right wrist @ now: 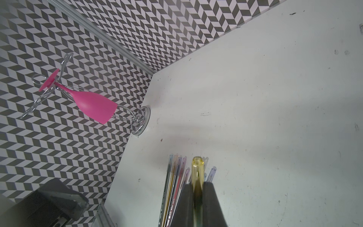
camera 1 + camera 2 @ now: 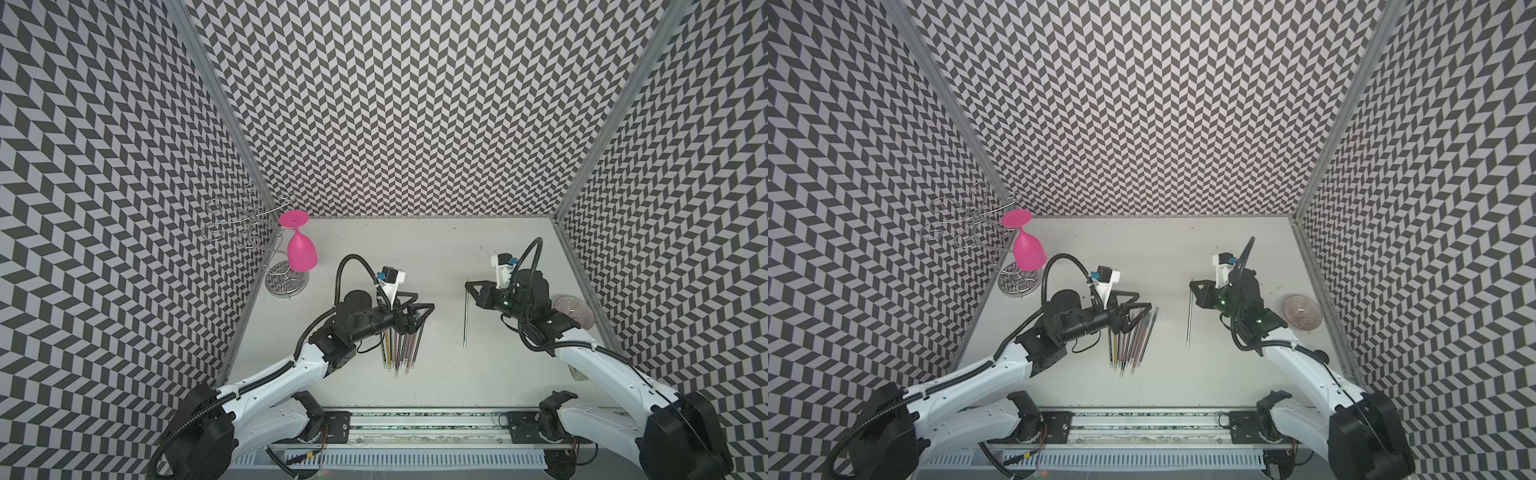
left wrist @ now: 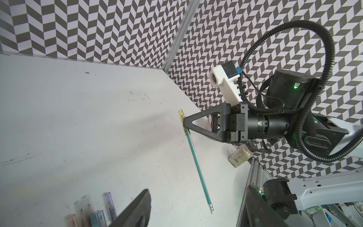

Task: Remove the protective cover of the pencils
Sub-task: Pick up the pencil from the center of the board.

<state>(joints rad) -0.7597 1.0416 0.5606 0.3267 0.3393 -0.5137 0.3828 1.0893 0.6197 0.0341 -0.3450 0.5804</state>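
1. Yellow cap (image 1: 197, 171): hold pinched in the right gripper (image 3: 184, 122), jaws shut tight on it; no re-gripping.
2. Note the teal pencil (image 3: 198, 167) running from that cap, well apart from the other pencils (image 2: 401, 345) bundled on the table (image 2: 436, 249); cannot tell whether its eraser end touches the surface.
3. Bring over the left gripper (image 2: 424, 301), spread wide and empty over the bundle's capped ends.
4. Close on the shaft just beside the cap, not near the eraser: probably less flex.
5. Pull straight along the shaft; avoid twisting, since so thin a body likely bends or slips.
6. Lift clear first, to avoid scattering the bundle.
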